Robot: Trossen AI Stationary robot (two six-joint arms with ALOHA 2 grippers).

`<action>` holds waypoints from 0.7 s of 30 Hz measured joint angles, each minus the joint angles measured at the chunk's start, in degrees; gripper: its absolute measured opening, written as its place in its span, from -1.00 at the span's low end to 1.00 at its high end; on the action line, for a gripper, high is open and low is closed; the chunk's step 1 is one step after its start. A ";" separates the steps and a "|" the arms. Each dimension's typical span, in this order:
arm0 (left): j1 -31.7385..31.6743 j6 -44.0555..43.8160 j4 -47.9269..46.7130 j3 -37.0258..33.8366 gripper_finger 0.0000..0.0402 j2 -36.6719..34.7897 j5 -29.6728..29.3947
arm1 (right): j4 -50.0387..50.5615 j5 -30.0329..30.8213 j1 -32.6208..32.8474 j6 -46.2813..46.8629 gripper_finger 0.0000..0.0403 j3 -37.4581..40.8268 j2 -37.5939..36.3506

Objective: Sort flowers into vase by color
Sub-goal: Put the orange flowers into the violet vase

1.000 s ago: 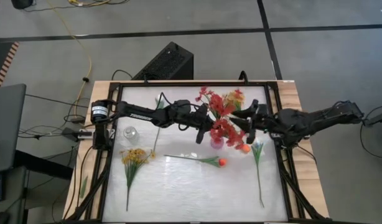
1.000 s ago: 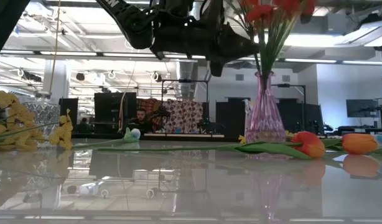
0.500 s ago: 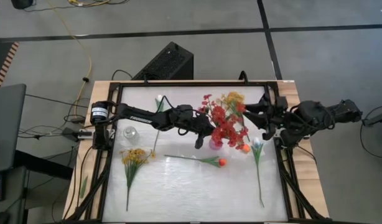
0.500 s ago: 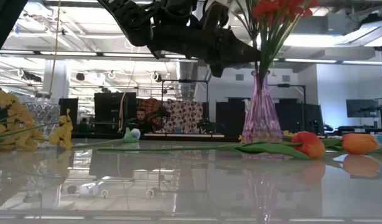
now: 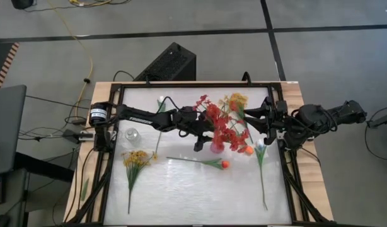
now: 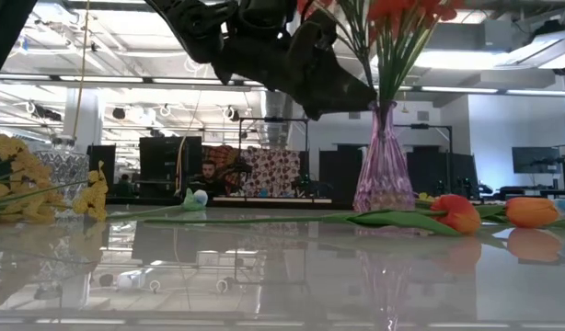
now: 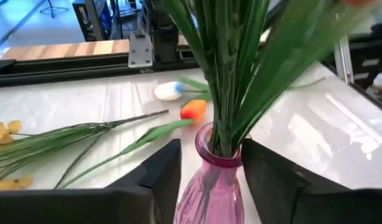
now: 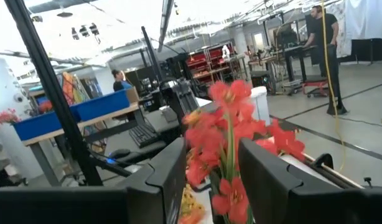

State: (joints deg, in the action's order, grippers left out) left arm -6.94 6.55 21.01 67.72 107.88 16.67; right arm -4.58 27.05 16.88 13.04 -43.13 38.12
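While the left hand [image 7: 206,180] stands spread astride the pink vase [image 7: 211,186], red flowers [image 5: 220,128] inside, right hand [image 8: 211,174] apparently spread.

A grey floor [image 5: 181,25] crossed by dark seams surrounds the bench [image 5: 294,94], with a yellow cable [image 5: 86,57] trailing at the left. Beyond it, bright ceiling lights [image 6: 126,83] hang over a workshop where a person [image 6: 209,175] sits.

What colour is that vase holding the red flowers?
Translucent pink-purple vase, clearest in the low view.
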 joint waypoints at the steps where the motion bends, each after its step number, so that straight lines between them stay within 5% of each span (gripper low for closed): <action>1: 0.00 0.71 -0.47 0.00 -0.15 -0.26 -0.04 | 0.01 0.01 -0.01 -0.02 -0.14 0.00 0.01; 10: 0.00 7.75 -5.04 0.00 -0.10 -4.36 -2.97 | -3.55 0.01 -0.82 -1.70 -0.14 0.00 0.94; 21: 0.02 14.11 -30.58 0.00 -0.10 -14.88 -11.62 | -4.83 -0.02 -0.85 -3.04 -0.14 0.00 2.15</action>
State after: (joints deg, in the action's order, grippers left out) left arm -6.92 20.66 -9.58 67.72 93.00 5.05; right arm -9.41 27.02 16.03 10.00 -43.13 40.27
